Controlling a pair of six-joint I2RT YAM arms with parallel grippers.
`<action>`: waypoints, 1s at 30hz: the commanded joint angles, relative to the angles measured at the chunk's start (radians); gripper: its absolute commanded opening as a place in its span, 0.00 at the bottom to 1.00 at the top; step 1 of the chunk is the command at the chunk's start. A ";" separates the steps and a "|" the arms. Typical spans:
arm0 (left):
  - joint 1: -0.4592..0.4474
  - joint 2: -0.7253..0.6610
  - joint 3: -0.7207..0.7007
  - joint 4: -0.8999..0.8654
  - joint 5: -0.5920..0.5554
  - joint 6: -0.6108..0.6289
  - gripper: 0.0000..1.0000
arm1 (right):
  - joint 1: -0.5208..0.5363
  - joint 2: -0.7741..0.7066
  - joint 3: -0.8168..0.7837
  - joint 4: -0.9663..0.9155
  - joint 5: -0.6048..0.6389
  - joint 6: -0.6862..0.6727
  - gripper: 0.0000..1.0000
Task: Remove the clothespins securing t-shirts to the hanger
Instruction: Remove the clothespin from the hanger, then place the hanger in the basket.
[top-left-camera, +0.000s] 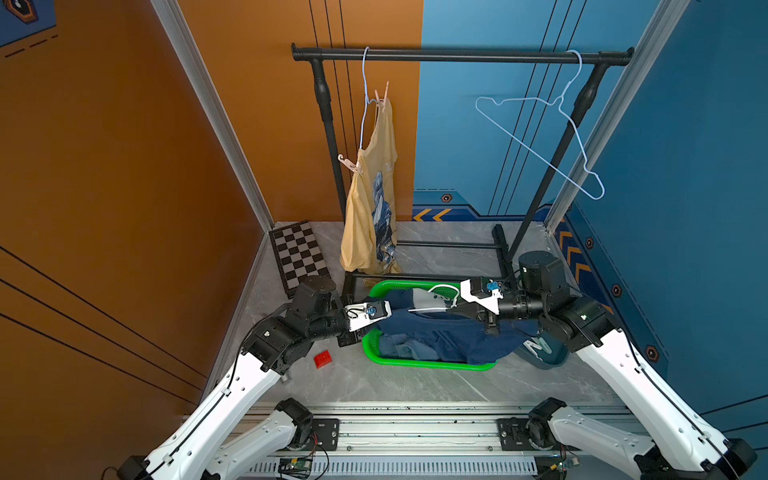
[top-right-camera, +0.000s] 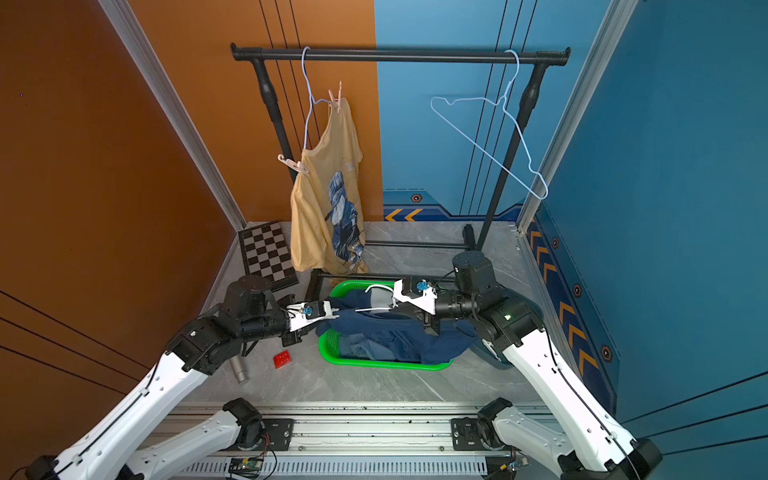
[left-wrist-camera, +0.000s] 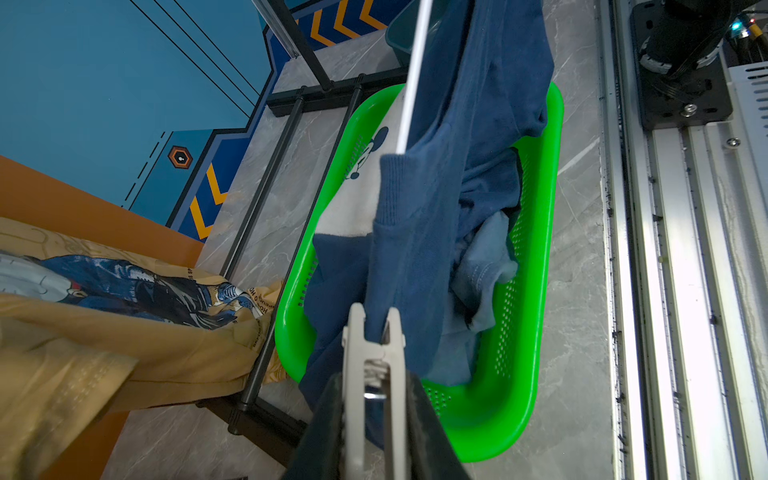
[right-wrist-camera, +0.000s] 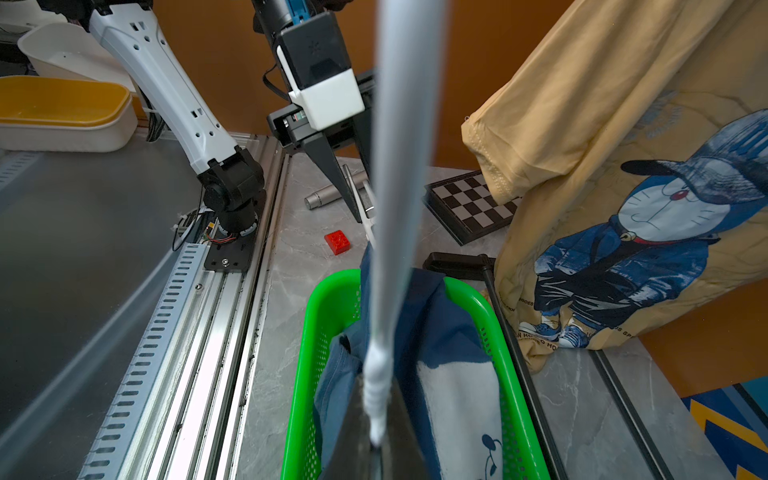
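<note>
**Left fingers squeeze the white clip on the navy shirt above the basket**

The left gripper (left-wrist-camera: 376, 386) has its dark fingers (left-wrist-camera: 322, 419) drawn in narrow on the tail of a white plastic spring clothespin (left-wrist-camera: 374, 353). The clip's nose straddles a fold of the dark navy cotton t-shirt (left-wrist-camera: 415, 232), and the squeeze looks meant to spring it off the cloth. The right gripper (right-wrist-camera: 376, 449) is clamped tight on the thin white wire hanger (right-wrist-camera: 395, 166) that carries this shirt. It holds the hanger above the bright green perforated plastic basket (top-left-camera: 428, 365) in the middle of the grey marble-look bench (top-left-camera: 395, 386). That is probably so the freed shirt drops onto the slate-blue t-shirt (left-wrist-camera: 486, 257) lying inside.

The black metal garment rail (top-left-camera: 457, 55) stands along the bench's back edge. Near its left end hangs the pale yellow t-shirt with blue cartoon print (top-left-camera: 370, 199), pinned by an upper pink plastic clothespin (top-left-camera: 383, 97) and a lower pink plastic clothespin (top-left-camera: 350, 164). A bare pale-blue wire hanger (top-left-camera: 540, 153) hangs near the right end.

In the top left view the left gripper's housing hides the white clip. The left wrist view cuts off the clip's tail, and I cannot tell whether its nose has let go of the fabric. I also cannot make out whether another clip holds the navy shirt elsewhere.
</note>
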 joint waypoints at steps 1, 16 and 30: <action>0.013 -0.014 0.033 -0.019 0.034 -0.018 0.15 | -0.013 0.005 -0.002 -0.018 0.002 -0.018 0.00; -0.007 -0.002 0.092 0.048 0.113 -0.220 0.15 | -0.116 0.150 -0.024 -0.020 0.017 -0.026 0.00; -0.075 0.031 -0.063 0.395 -0.010 -0.544 0.18 | -0.194 0.518 0.046 -0.011 0.040 0.038 0.00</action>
